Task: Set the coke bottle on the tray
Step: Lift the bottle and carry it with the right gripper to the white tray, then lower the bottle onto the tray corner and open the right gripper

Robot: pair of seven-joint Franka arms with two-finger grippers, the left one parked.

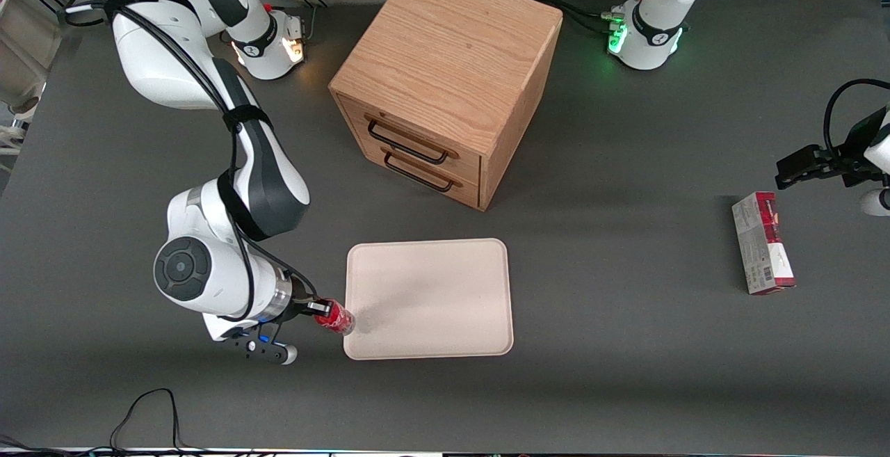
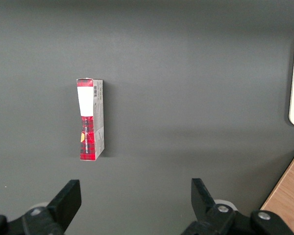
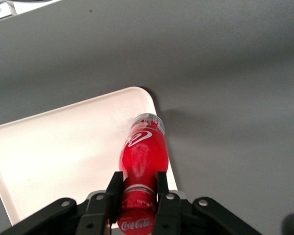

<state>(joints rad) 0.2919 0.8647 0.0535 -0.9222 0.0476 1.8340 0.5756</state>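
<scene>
Dark grey bench (image 1: 626, 373) fills your view, and the coke bottle (image 1: 336, 318) hangs above it at the tray's edge: a small red bottle with a white script logo, a red cap and a clear base. Your pincer (image 3: 137, 187) has its two fingers (image 3: 112, 188) pressed against the bottle's neck, just below the cap, so the body juts out past the fingertips with the clear base farthest from them. That base sits over the cream tray (image 1: 445, 290), by the corner nearer the front camera toward the working arm's end.
</scene>
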